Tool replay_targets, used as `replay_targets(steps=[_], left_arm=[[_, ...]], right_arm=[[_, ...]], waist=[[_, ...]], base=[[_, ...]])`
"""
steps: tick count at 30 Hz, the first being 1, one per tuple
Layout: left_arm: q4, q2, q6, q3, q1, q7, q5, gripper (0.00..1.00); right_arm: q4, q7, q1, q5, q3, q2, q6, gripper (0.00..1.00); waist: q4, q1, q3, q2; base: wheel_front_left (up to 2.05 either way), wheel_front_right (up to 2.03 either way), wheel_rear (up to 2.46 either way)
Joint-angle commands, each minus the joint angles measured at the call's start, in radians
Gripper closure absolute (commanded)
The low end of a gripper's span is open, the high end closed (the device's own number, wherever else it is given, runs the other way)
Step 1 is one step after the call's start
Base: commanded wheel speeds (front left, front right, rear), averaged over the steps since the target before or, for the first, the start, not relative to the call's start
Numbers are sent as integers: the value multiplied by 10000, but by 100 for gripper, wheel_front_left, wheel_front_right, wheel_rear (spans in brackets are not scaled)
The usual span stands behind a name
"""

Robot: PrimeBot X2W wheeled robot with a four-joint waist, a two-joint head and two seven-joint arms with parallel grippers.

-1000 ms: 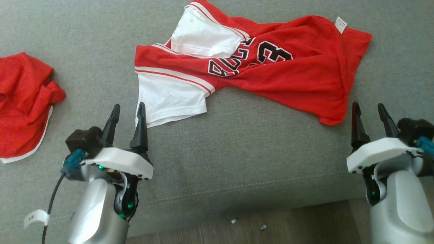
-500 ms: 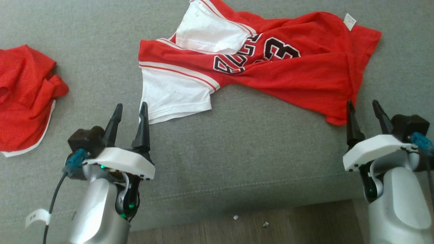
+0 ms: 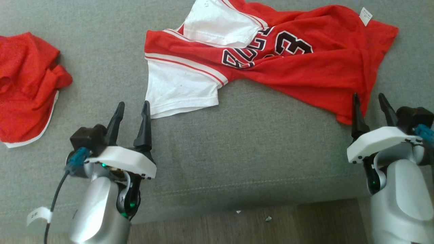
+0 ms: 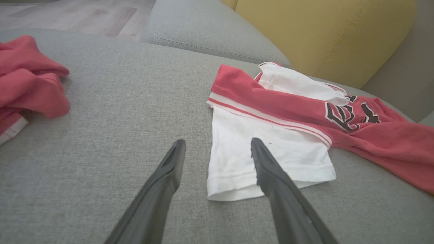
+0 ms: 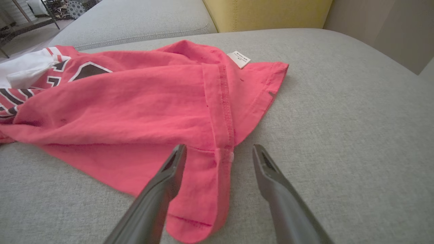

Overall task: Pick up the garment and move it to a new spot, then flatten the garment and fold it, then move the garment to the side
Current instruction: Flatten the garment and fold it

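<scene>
— While my left gripper hangs released, jaws wide, just short of the white sleeve, my right gripper is released as well, with the red hem corner lying between its jaws. Neither one holds anything.

— And the garment itself?

— My jersey lies crumpled and twisted on the grey sofa seat, sleeves toward my left and hem toward my right. I read this as the approach for the first pick-up, with nothing lifted yet.

— What does the next move call for?

— Each gripper needs to come down on its own edge and pinch cloth only, not the seat fabric. The thin knit could slip, so I'd take a deep bite at the cuff and at the hem seam.

— Do the wrist views help?

— Yes. From the right wrist view I can see the hem seam running in between the jaws, which the head view cannot settle. Over on the left wrist view, the sleeve's near corner sits between the jaws, closer to that view's right, with a yellow cushion behind. My head view gives both arms at once, plus a second red garment well apart to my left.
</scene>
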Motion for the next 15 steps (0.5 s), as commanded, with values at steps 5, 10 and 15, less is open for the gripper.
replay_targets(steps=[5, 10, 15], left_arm=[[-270, 135, -69, 301, -389, -122, 170, 0], [-251, 135, -64, 307, -443, -122, 203, 0], [-220, 135, -70, 321, -465, -122, 228, 0]], right_arm=[[-130, -162, -385, -42, 102, 48, 63, 100], [-25, -195, -464, -52, 32, 48, 63, 100], [53, -264, -505, -48, -23, 49, 63, 100]], waist=[[-14, 0, 87, 0], [-52, 0, 128, 0], [-81, 0, 129, 0]], base=[[0, 0, 0], [0, 0, 0], [0, 0, 0]])
